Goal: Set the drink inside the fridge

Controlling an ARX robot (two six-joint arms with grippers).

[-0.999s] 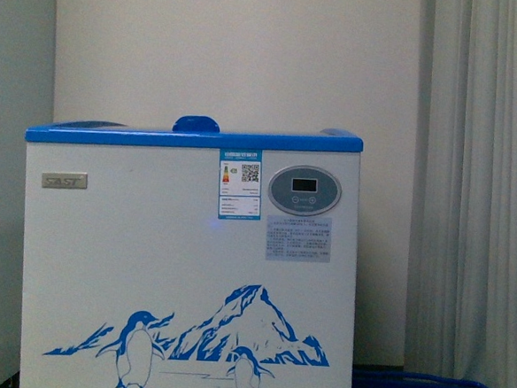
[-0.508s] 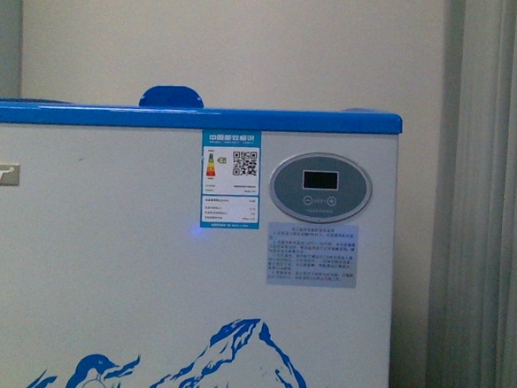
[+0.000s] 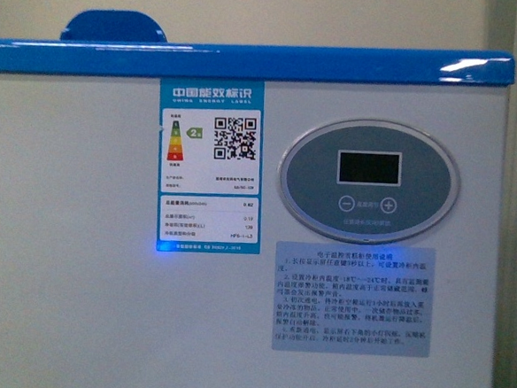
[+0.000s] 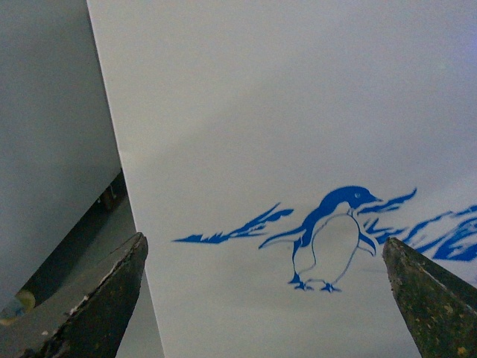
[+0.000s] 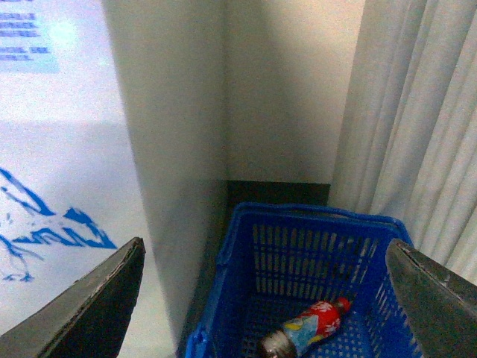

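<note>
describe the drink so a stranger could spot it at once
Find the white fridge with the blue print on its front; between its side and the curtain stands a blue plastic crate. The drink lies on its side on the crate's floor, the only thing seen in there: a bottle with a red cap and a red label with a blue patch.

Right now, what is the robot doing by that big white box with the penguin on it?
The robot faces the fridge close up. Its left gripper and right gripper are both open and hold nothing. The drink lies on its side in the blue crate beside the fridge, untouched. So the drink is not in the fridge yet.
</note>
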